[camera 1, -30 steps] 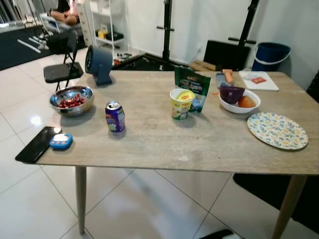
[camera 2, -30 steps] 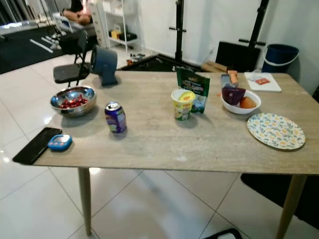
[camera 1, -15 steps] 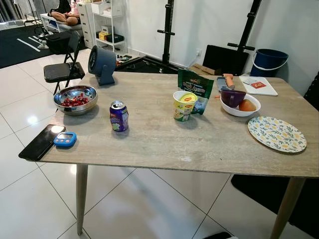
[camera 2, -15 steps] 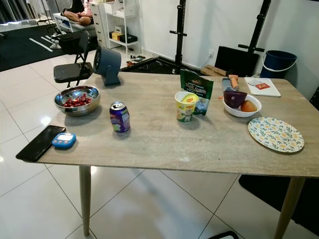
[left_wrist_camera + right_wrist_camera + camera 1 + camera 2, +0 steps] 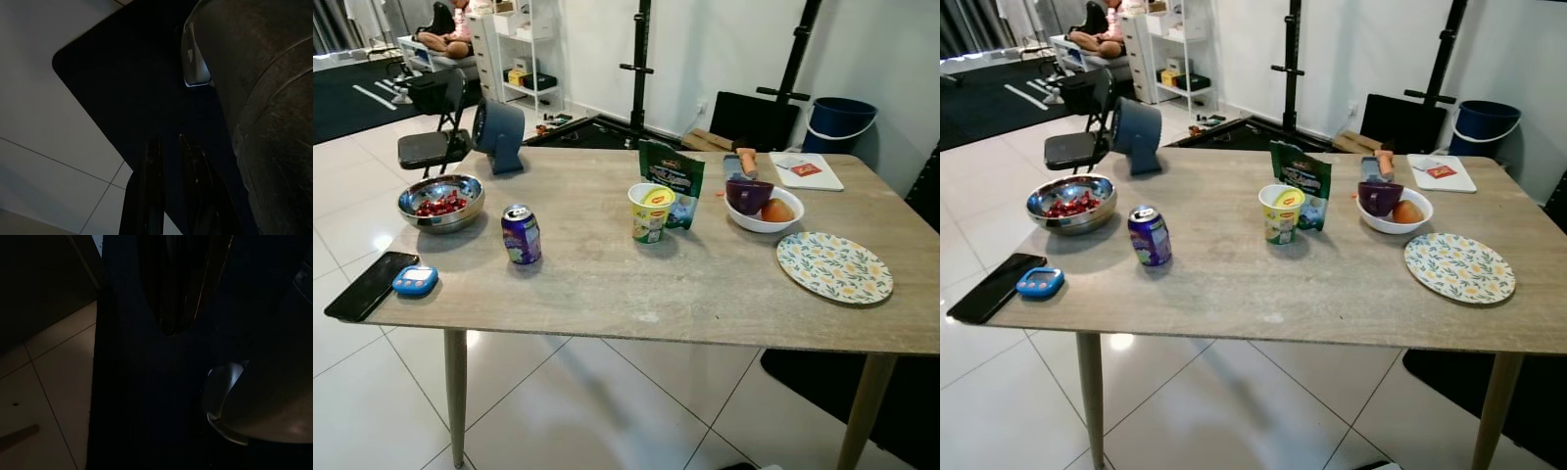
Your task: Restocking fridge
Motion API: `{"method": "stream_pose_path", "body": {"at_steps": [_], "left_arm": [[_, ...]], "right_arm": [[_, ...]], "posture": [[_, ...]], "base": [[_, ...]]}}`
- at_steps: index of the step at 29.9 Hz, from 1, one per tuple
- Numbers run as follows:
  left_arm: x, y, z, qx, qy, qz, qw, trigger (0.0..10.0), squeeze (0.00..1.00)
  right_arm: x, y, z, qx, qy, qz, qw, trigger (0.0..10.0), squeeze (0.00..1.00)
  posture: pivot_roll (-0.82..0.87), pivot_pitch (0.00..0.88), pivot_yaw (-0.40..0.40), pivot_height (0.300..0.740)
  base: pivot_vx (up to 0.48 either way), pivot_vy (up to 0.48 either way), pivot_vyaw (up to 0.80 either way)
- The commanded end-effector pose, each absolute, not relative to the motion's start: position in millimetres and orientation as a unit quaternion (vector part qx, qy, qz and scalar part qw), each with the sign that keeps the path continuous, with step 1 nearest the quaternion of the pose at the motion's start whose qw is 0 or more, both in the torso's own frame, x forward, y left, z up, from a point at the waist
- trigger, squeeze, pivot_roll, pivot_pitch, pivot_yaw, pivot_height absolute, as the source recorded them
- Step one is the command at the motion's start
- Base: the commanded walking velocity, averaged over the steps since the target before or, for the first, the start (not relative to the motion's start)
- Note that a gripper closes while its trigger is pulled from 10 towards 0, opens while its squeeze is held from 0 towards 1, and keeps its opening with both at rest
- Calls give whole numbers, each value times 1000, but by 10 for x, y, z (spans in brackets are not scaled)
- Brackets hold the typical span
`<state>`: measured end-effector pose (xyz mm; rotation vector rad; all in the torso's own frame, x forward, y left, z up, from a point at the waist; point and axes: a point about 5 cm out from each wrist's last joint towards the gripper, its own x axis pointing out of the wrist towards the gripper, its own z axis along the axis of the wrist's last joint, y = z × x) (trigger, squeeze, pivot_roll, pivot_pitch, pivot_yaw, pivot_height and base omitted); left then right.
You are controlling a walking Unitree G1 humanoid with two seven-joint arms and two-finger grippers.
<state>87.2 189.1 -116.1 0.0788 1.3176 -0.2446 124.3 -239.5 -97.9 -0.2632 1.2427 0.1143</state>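
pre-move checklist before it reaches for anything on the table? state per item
1. Soda can upright, open space around it: ok.
2. Noodle cup upright but right against the green pouch behind it: not ok for a clean grasp.
3. White bowl holds a purple cup and an orange item, well inside the table edge: ok.
4. Phone and blue timer sit at the table's near left corner, close to the edge: not ok, avoid sweeping there.
5. Left gripper hangs over the floor, fingers close together: ok, idle.
6. Right gripper state, view too dark: cannot tell.
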Motion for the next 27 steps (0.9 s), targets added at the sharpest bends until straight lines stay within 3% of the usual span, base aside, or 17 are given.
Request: {"method": "stream_pose_path", "body": {"at_steps": [1,7,13,22,27], "left_arm": [[1170,1718,-1098,32,555,-129,821,10000,0],[1130,1647,-1116,35,556,-128,821,10000,0],[1145,1759,-1102,36,552,-112,825,10000,0],[1420,1878,-1009,102,516,-74,847,10000,0],[1412,1821,-1017,115,515,-94,844,10000,0]], "right_arm": [[1247,-2385,-981,-129,579,56,803,10000,0],[1256,-2421,-970,-135,574,45,806,10000,0],[1099,-2447,-1006,-142,576,46,803,10000,0],[1276,-2299,-992,-157,563,70,808,10000,0],[1310,-2249,-992,-156,556,66,814,10000,0]], "posture": [[-54,0,1,740],[-54,43,-4,740],[-75,54,-6,740],[-55,113,-9,740],[-70,143,0,740]], "base": [[0,0,0],[0,0,0],[0,0,0],[0,0,0],[0,0,0]]}}
